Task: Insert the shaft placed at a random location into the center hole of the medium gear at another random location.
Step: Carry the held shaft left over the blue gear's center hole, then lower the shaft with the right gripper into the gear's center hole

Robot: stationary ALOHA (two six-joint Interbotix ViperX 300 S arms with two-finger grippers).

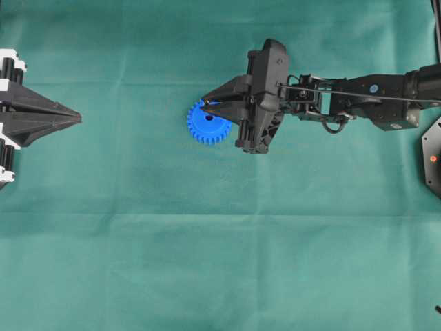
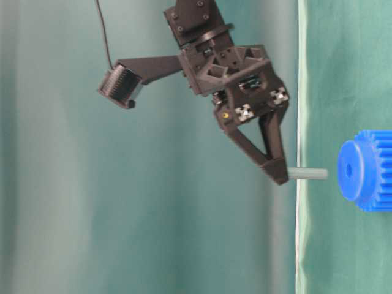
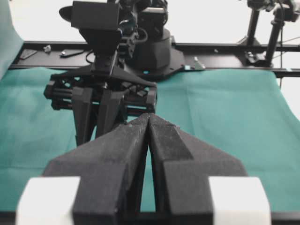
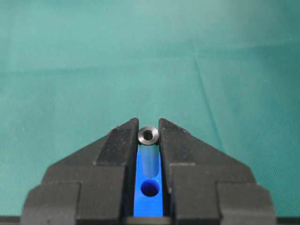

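The blue medium gear [image 1: 209,123] lies flat on the green cloth near the middle. My right gripper [image 1: 205,104] hangs over its far edge, shut on the shaft [image 4: 148,135], a short grey pin held by its end. In the table-level view the shaft [image 2: 307,174] points at the gear [image 2: 365,170] with a small gap before the center hole [image 2: 349,171]. In the right wrist view the hole [image 4: 150,188] shows between the fingers, just off the pin's tip. My left gripper [image 1: 77,118] is shut and empty at the left edge, tips together [image 3: 149,116].
Green cloth [image 1: 220,234] covers the table. The right arm [image 1: 358,100] stretches in from the right edge. A black base with a red light [image 1: 433,157] sits at the far right. A black rail [image 3: 225,47] runs along the table's far side in the left wrist view.
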